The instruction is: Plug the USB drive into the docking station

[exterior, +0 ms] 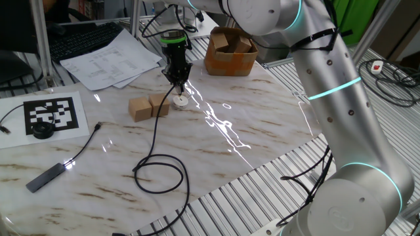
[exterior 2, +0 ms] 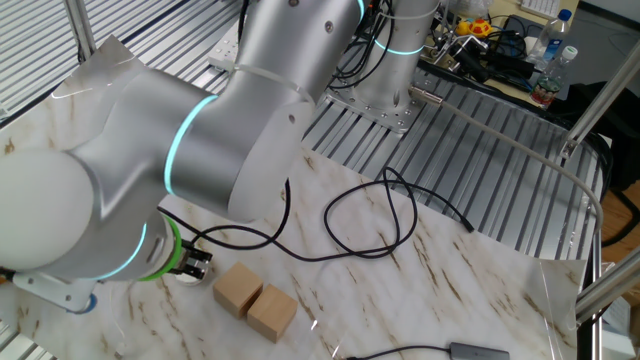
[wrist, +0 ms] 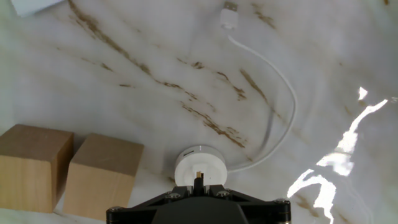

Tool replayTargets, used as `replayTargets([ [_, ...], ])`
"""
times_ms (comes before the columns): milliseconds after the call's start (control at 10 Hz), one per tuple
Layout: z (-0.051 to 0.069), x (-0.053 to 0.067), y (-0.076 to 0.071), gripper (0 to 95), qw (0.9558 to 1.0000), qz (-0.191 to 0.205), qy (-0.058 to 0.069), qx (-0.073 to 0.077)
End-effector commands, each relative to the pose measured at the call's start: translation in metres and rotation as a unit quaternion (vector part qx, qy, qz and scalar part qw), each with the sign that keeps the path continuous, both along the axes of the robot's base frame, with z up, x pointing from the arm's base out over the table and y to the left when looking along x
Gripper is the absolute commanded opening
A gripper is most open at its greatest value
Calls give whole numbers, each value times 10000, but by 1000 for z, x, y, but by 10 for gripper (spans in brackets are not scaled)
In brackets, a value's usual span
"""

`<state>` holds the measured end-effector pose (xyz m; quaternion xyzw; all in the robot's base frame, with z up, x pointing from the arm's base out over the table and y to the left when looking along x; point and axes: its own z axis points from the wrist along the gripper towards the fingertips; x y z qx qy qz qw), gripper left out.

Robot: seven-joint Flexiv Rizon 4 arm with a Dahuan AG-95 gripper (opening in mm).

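Observation:
The docking station (wrist: 199, 165) is a small round white disc on the marble table, just right of two tan blocks (wrist: 68, 174). It also shows in one fixed view (exterior: 179, 101). My gripper (wrist: 198, 185) is shut on the USB drive (wrist: 198, 180), a small black plug tip held right over the disc's slot. I cannot tell whether the tip is inside the slot. In one fixed view the gripper (exterior: 177, 80) points down at a tilt above the disc, and the drive's black cable (exterior: 161, 172) trails toward the table front in a loop. In the other fixed view the gripper (exterior 2: 197, 263) is mostly hidden behind the arm.
A white cable (wrist: 273, 93) curves from the disc to a loose white plug (wrist: 230, 14). A cardboard box (exterior: 230, 52) stands behind, papers (exterior: 108, 59) at the back left. A black puck (exterior: 43, 130) and a dark flat stick (exterior: 46, 177) lie at the left.

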<state>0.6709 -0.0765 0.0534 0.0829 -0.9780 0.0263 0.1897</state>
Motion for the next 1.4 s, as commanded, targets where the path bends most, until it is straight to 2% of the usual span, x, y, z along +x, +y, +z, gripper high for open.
replayTargets([
  [100, 0, 2, 0, 0, 10000, -77, 22, 22],
  [500, 0, 2, 0, 0, 9998, -186, -82, 26],
  [1400, -2, 4, -3, 0, 9998, -108, -159, 19],
])
